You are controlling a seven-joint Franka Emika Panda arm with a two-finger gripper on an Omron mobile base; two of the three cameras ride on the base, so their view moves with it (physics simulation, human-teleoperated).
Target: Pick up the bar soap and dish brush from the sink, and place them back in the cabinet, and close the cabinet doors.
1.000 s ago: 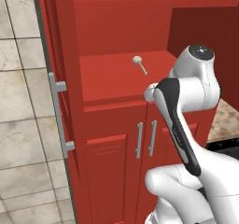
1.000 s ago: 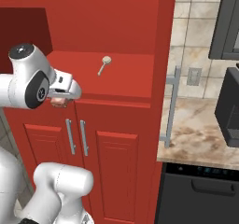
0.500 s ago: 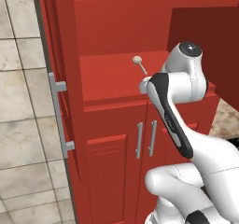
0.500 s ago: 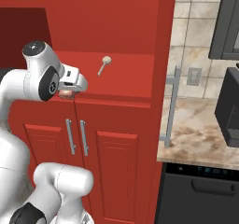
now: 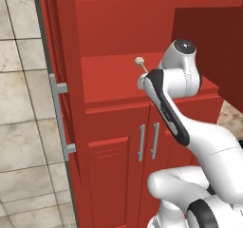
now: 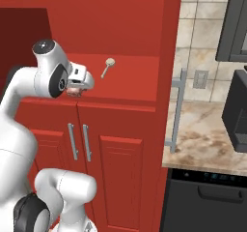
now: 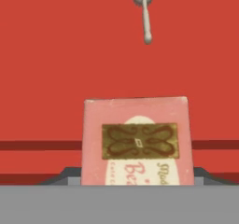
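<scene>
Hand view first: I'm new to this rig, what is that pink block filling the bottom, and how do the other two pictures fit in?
That pink block is the bar soap, seen by a camera mounted on the arm's claw and looking along it. The soap sits between the claw's fingers, which are shut on it, just at the front edge of the red cabinet shelf.

The other two pictures come from cameras riding on the robot's base, behind the white arm to its left and right. Both show the same tall cabinet with its big doors swung open.

The pale, long-handled thing lying further back on the shelf is the dish brush, already put away. So the soap is about to be set down; the doors are not yet closed.
</scene>
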